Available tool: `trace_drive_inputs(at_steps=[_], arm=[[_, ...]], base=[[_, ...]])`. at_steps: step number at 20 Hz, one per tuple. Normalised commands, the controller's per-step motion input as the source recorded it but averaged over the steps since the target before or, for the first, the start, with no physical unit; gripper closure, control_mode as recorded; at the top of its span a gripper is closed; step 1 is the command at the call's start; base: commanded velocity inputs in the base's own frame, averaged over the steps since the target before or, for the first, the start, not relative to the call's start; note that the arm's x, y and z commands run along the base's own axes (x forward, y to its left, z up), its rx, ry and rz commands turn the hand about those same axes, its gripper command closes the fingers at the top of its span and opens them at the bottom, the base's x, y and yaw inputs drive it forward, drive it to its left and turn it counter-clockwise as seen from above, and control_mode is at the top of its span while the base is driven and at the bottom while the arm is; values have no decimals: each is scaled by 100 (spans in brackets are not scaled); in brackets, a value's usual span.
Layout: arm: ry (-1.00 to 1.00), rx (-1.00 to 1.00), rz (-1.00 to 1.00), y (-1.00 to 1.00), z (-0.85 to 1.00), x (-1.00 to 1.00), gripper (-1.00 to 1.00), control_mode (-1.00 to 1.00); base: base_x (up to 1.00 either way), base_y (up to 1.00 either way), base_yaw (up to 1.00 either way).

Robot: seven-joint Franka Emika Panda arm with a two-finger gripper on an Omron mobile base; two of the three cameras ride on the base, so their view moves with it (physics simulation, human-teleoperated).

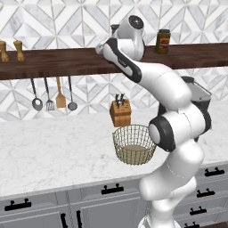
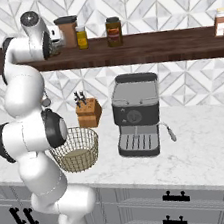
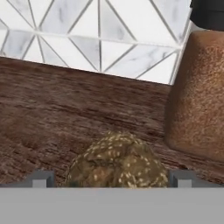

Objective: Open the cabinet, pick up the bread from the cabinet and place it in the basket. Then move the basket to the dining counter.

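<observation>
The gripper (image 3: 112, 179) has its jaws spread wide either side of the seeded bread (image 3: 117, 161), which sits on the dark wooden shelf (image 3: 52, 113) just beside the brown canister (image 3: 199, 96). The basket (image 1: 133, 144) stands on the marble counter (image 1: 53, 147) below that shelf. No label writing is legible.

Kitchen: marble counter (image 1: 53, 151), hanging utensils (image 1: 52, 95), espresso machine (image 2: 136, 114).

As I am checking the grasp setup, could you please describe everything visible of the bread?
The bread is a small, lumpy, dark-brown roll speckled with pale seeds. It sits on the dark wooden shelf, between the open gripper's fingertips, just left of the tall brown canister. Its lower part is hidden, so contact with the fingertips cannot be told.
</observation>
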Motion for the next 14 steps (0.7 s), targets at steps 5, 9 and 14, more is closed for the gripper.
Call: trace_drive_inputs(at_steps=[5,9,14], arm=[[0,0,0,0,0,41,-100,-100],[0,0,0,0,-2,9,-100,-100],[2,0,0,0,-25,-11,-100,-100]], base=[[0,0,0],[0,0,0],[0,0,0]])
